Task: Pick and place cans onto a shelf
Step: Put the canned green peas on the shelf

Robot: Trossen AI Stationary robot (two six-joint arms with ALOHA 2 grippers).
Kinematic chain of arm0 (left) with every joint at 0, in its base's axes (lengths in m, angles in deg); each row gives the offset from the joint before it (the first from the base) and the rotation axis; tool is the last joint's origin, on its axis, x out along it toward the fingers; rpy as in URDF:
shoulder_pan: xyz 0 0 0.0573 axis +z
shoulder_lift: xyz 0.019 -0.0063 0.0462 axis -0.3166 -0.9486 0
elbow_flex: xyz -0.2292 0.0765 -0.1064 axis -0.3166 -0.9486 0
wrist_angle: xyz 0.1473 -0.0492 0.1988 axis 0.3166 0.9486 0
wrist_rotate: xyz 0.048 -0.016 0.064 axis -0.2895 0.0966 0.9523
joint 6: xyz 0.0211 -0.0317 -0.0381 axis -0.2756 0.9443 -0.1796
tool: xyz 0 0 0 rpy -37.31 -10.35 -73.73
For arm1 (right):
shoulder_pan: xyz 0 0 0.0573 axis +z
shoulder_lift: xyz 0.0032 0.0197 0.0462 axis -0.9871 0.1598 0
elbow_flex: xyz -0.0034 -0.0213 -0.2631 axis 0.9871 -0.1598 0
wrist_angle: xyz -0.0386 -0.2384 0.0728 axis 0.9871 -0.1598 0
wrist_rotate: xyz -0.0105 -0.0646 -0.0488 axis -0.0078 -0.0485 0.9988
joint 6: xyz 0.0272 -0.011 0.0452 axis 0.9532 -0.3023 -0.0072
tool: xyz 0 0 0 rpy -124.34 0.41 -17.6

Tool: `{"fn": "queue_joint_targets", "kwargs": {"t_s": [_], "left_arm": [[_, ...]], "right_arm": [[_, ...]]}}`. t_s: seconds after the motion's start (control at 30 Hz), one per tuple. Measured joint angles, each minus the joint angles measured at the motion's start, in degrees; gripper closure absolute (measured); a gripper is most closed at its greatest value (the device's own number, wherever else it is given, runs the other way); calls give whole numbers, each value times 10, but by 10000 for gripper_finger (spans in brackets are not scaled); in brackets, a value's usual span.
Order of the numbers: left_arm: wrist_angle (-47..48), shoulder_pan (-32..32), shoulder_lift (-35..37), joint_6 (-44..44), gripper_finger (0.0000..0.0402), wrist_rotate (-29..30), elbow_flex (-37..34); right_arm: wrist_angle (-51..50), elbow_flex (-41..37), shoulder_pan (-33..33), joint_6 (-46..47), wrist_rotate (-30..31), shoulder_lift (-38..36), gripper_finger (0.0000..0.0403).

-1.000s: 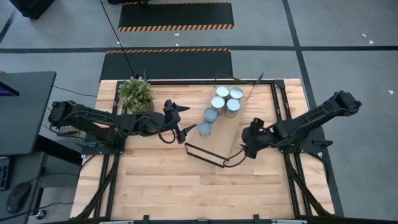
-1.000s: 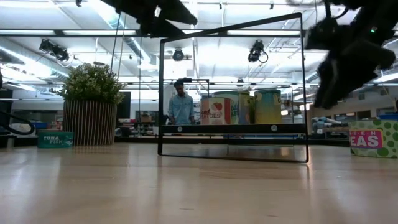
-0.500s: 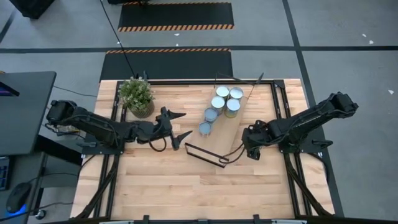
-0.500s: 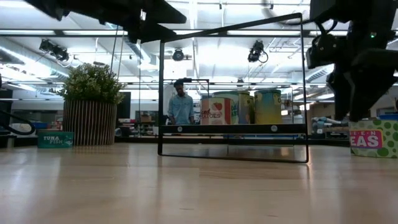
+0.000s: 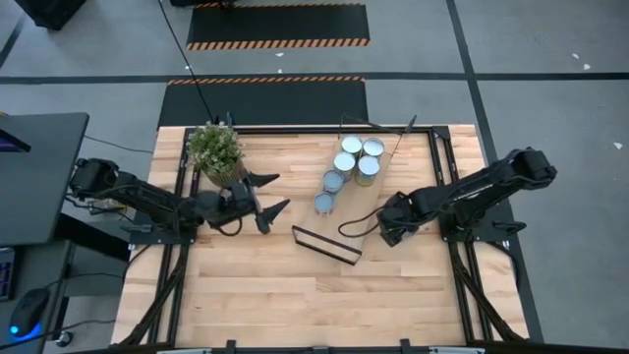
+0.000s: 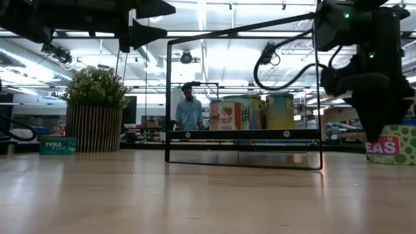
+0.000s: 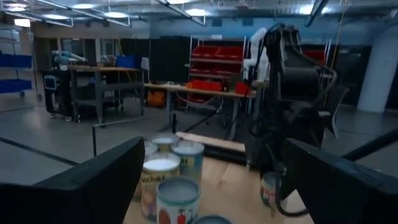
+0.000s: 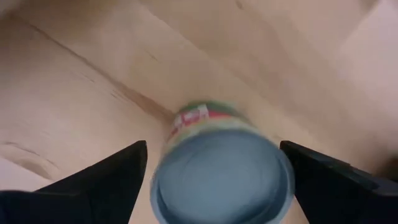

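now the right gripper (image 8: 214, 186), moved down since a moment ago, hangs spread over a can (image 8: 221, 165) beside the shelf (image 5: 346, 218); left gripper (image 5: 267, 197), spread and empty, has pulled back.

Large workshop w/ grey concrete floor (image 5: 550, 59). Two black mats w/ orange-black hazard stripes (image 5: 278, 25) lie beyond the bench's far edge. Dark desk (image 5: 34, 172) sits off the bench's left edge. Level view past the bench: bright strip lights (image 6: 214, 34) and ceiling ducts overhead, a person (image 6: 189, 110) standing far back in a light blue shirt. Elsewhere in the room: red storage bins (image 7: 214, 59) on racks, a long workbench (image 7: 99, 78), dark walls.
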Motion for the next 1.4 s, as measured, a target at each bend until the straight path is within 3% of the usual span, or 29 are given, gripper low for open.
{"fn": "queue_joint_targets", "kwargs": {"t_s": [0.13,0.3,0.57,0.73,1.1,1.2,1.4], "left_arm": [[20,0,0,1,14,-2,0],[25,-1,0,1,14,-2,0],[25,-1,-1,1,14,-2,0],[25,-1,-1,1,14,-2,0],[34,-1,-1,2,14,-2,0],[37,-1,-1,2,14,-2,0],[52,-1,-1,17,14,-3,0]], "right_arm": [[-2,0,-3,38,-28,17,30],[0,0,-3,20,-54,36,38],[3,0,-2,-117,-58,42,117],[-40,18,-2,-220,-75,26,118],[-211,188,-19,-371,7,19,102],[-234,210,-19,-424,49,19,107],[-329,255,-29,-477,70,19,109]]}}
